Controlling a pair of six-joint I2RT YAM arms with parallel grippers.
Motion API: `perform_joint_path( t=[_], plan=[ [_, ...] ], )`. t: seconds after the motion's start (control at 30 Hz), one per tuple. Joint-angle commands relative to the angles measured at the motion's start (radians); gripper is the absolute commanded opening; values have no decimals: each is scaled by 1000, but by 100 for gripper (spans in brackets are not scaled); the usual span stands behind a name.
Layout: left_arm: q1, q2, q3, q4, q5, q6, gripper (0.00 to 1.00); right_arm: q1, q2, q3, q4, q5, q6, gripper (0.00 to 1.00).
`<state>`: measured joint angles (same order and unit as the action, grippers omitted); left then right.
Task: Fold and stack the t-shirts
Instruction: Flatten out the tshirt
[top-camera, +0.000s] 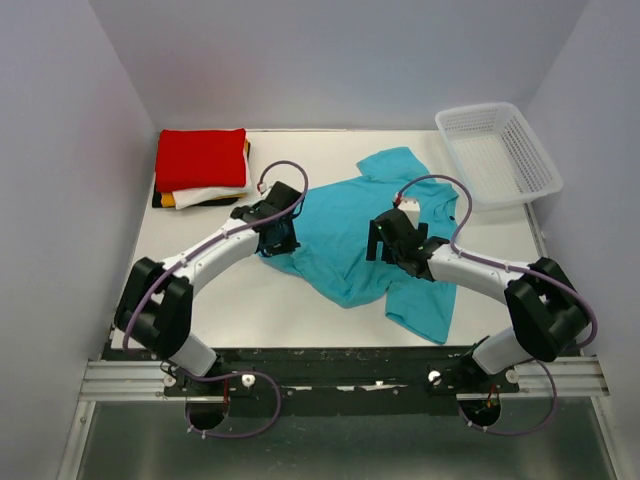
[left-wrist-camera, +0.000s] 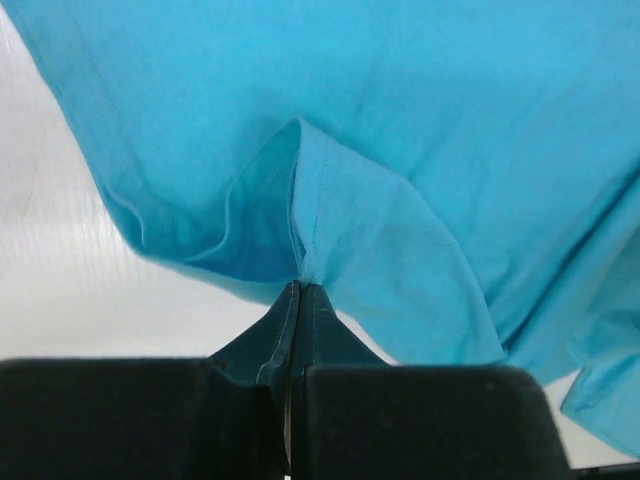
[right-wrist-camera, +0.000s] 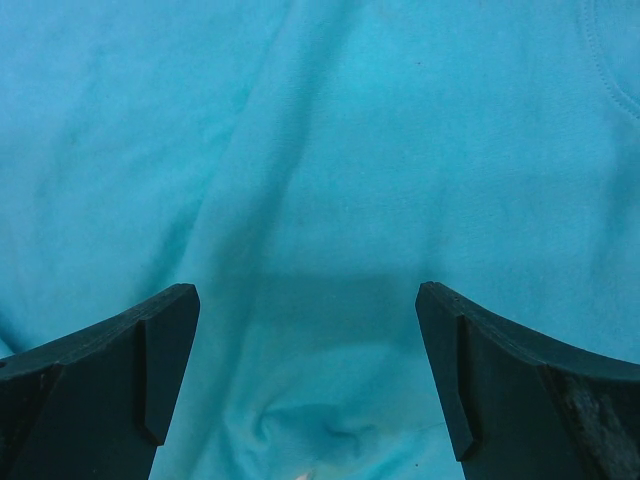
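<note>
The turquoise-blue t-shirt (top-camera: 345, 235) lies crumpled in the middle of the table. My left gripper (top-camera: 282, 233) is at its left edge, shut on a hemmed fold of the shirt (left-wrist-camera: 330, 210) that rises from the fingertips. My right gripper (top-camera: 385, 238) hovers over the middle of the shirt, open and empty, with only blue cloth (right-wrist-camera: 320, 200) between its fingers (right-wrist-camera: 165, 350). A stack of folded t-shirts stands at the back left, the red one (top-camera: 200, 158) on top, white (top-camera: 215, 194), yellow-orange and black edges below it.
A white plastic mesh basket (top-camera: 497, 153) stands at the back right corner. Grey walls close the table on three sides. Bare white tabletop (top-camera: 240, 305) shows near the front left.
</note>
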<state>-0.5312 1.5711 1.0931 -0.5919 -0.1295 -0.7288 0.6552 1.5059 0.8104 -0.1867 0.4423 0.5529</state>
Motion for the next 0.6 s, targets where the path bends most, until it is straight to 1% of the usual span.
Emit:
perform_joint_path(
  t=[0.0,0.07,0.2,0.27,0.4,0.47,0.57],
  plan=[
    [-62,-116,-87,-68,-66,-71,0,1,-29,7,-29,60,33,100],
    [-94,-175,-149,-69,-51,-99,0,1,-36,6,-35,61,38,100],
    [-137,-309,-266,-123,-72,-175,0,0,-47,4,-47,59,38,100],
    [-155,-385,-335,-128,-43,-189,0,0,-47,3,-53,55,39,100],
    [-168,-532,-488,-162,-3,-255,0,0,-34,7,-83,55,58,100],
    [-171,-580,-554,-169,30,-275,0,0,-29,6,-93,54,63,100],
    [-176,-650,-618,-205,30,-322,0,0,-23,11,-124,49,77,100]
  ],
)
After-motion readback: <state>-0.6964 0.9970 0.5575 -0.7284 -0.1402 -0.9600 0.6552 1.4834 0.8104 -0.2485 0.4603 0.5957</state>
